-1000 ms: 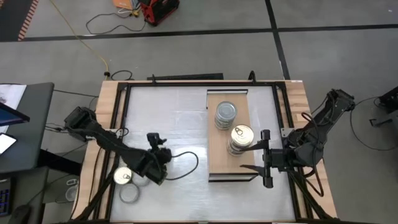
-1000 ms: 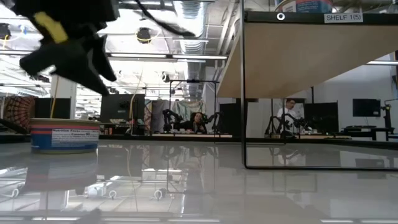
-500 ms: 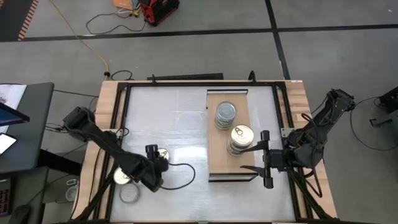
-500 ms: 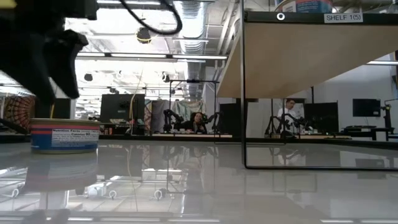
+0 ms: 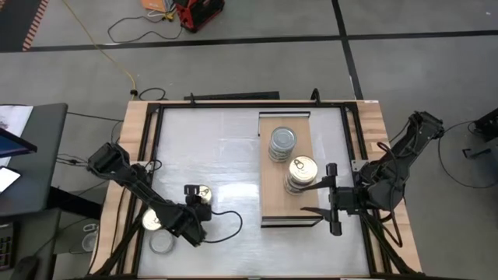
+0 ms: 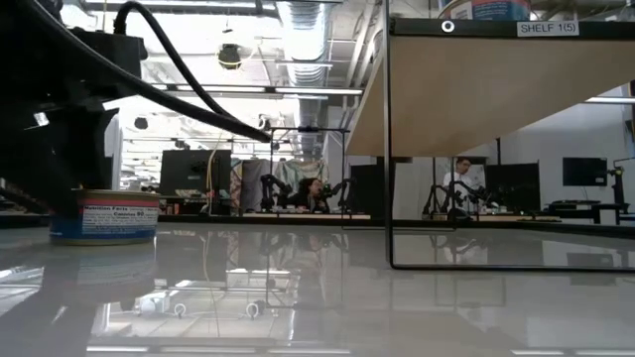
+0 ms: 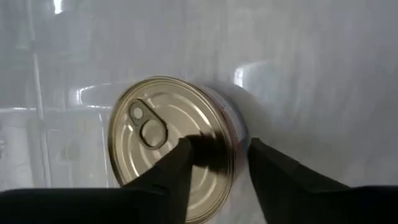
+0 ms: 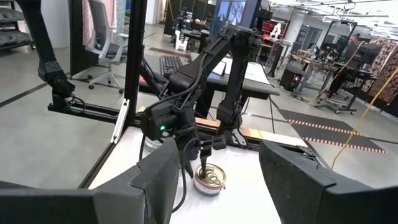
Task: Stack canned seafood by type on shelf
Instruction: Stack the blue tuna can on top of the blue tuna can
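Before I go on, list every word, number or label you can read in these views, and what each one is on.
"SHELF 1(5)": small white label on the dark top frame of the light-wood shelf, low view.
White text band on the short round tin with red and blue wrapper on the table: several lines of print, too small to read.
Gold pull-tab lid, left wrist view: no print visible.
Other views: nothing readable.

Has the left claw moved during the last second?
Yes. In the high view the left claw has moved down the picture, toward the gold-lidded tin, farther from the shelf.
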`<state>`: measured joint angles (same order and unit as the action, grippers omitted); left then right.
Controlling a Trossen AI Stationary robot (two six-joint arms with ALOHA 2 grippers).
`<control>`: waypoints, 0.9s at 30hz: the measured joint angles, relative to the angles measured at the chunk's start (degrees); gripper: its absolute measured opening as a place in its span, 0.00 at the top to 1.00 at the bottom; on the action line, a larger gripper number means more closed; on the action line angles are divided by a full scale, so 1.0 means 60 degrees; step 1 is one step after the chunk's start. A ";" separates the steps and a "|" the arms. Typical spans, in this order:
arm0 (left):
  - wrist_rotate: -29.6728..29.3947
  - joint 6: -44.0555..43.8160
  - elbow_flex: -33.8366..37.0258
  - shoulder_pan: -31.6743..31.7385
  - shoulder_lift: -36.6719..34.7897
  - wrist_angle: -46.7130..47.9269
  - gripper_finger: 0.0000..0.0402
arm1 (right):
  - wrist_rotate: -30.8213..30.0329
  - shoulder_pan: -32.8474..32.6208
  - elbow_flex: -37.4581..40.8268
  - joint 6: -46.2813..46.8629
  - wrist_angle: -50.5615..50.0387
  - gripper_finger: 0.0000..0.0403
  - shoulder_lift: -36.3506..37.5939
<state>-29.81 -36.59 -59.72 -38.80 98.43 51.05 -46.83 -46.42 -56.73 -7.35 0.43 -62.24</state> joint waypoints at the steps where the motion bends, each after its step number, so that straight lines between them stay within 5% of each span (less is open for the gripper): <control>1: -0.0073 -0.0094 0.0000 -0.0022 0.0000 0.0000 0.69 | 0.0000 0.0000 0.0000 0.0006 0.0000 0.39 0.0000; 8: 0.0233 -0.0289 -0.0027 -0.0045 -0.0033 -0.0131 0.97 | 0.0000 0.0000 0.0000 0.0043 -0.0001 0.39 0.0000; 21: 0.1467 -0.0454 -0.0247 -0.0040 0.0134 -0.0380 1.00 | 0.0004 0.0000 0.0000 0.0153 0.0001 0.39 0.0000; 27: 0.0350 -0.0868 -0.0274 0.0127 0.0067 -0.0033 1.00 | 0.0004 0.0000 0.0000 0.0174 0.0000 0.39 0.0000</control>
<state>-27.70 -41.80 -61.37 -38.03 98.83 50.85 -46.81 -46.41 -56.73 -6.31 0.43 -62.24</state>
